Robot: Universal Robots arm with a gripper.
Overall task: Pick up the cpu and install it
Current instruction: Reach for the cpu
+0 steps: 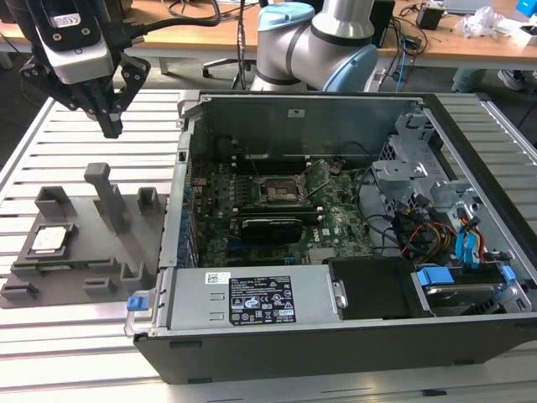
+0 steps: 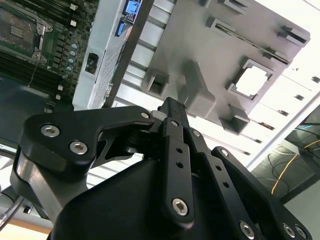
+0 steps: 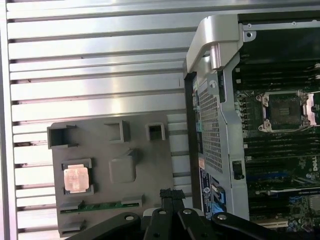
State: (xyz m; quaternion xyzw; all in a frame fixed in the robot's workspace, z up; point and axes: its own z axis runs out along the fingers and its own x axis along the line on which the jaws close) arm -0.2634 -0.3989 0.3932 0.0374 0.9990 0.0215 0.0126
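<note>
— What does the arm (image 1: 340, 50) look like?
— Thick silver-grey tubes, with pale blue caps (image 1: 284, 15) on the round joints.
— And the tool (image 1: 111, 126)?
— Matt black all over, built of flat linked bars with rounded ends. In the second wrist view, silver socket-head screws (image 2: 50, 131) sit in the links, and small round holes run down the middle bar.
— Anything above it?
— A light grey block (image 1: 74, 46) carrying a label, and black cables (image 1: 151, 32) leading off from it.
</note>
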